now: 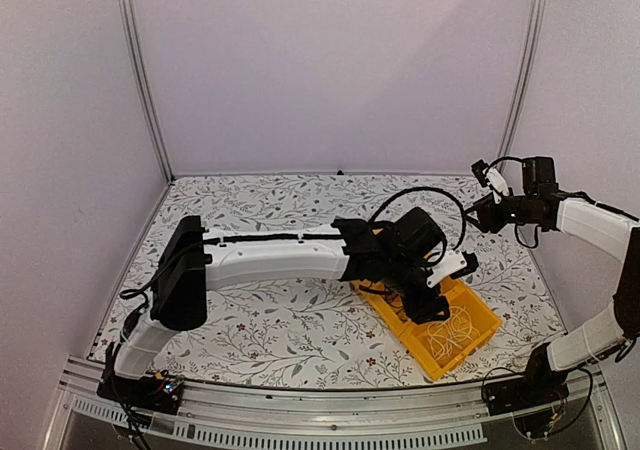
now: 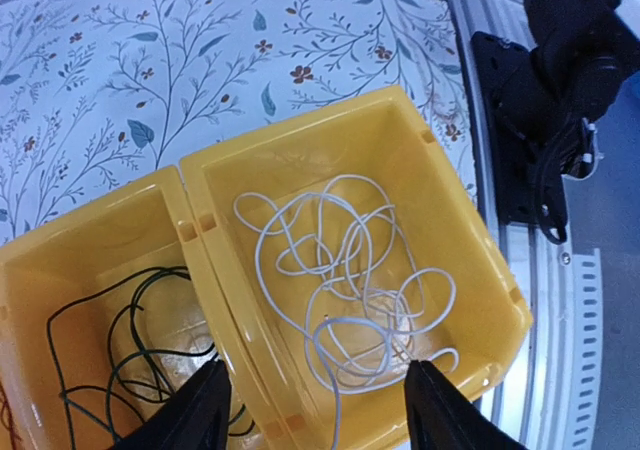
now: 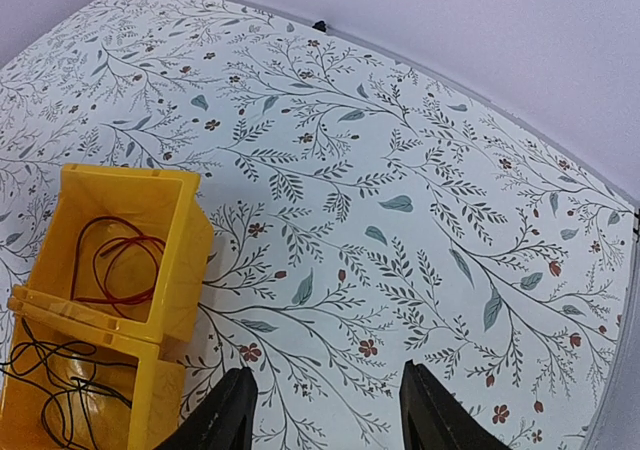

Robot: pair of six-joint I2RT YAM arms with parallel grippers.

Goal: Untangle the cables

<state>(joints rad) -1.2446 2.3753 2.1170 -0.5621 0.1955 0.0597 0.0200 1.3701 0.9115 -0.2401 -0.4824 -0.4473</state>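
In the end compartment of the yellow bin (image 2: pixel 470 240), the white cable (image 2: pixel 345 280) lay limp, light & prob. snag-prone, best pinched at 1 outer loop; left tool (image 2: pixel 322 410) & right tool (image 3: pixel 325 410) both gaped empty.

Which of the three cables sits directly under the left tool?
The thin white cable, looped in the end yellow plastic bin below the left tool. The thin black cable lies in the neighbouring bin, the thin red cable beyond that.

Even, diffuse light throughout; only soft shadows are cast on the table (image 1: pixel 270 335). Wrist-view edges are bowed.
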